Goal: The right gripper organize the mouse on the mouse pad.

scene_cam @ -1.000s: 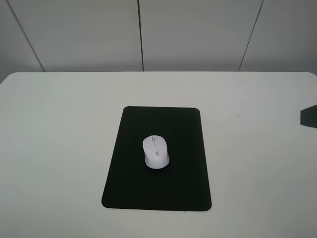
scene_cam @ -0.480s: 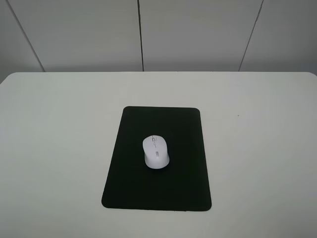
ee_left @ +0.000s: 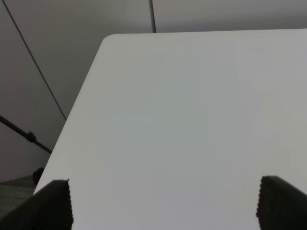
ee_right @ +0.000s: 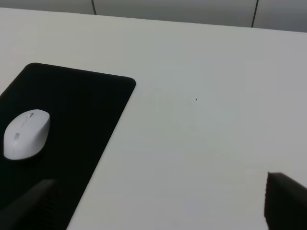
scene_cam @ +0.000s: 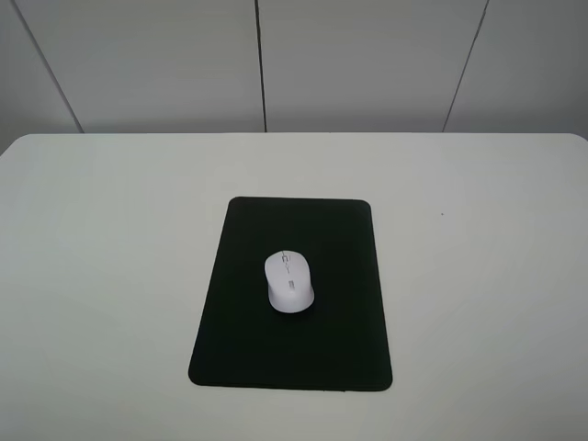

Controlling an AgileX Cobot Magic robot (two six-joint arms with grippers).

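The white mouse (scene_cam: 289,282) lies on the middle of the black mouse pad (scene_cam: 340,340), its scroll wheel end pointing to the back of the table. The right wrist view shows the mouse (ee_right: 26,133) on the pad (ee_right: 81,124) too. My right gripper (ee_right: 158,206) is open and empty, well off to the right of the pad and apart from the mouse; only its fingertips (ee_right: 285,201) show. My left gripper (ee_left: 168,203) is open and empty over bare table near the left corner. Neither gripper shows in the exterior high view.
The white table (scene_cam: 478,276) carries only the pad and mouse. Its back left corner and edge (ee_left: 108,40) show in the left wrist view, with grey wall panels behind. A tiny dark speck (scene_cam: 442,215) lies right of the pad.
A dark part of the right arm at the right edge of the exterior view one second ago has gone out of view. Mouse and pad have not moved.
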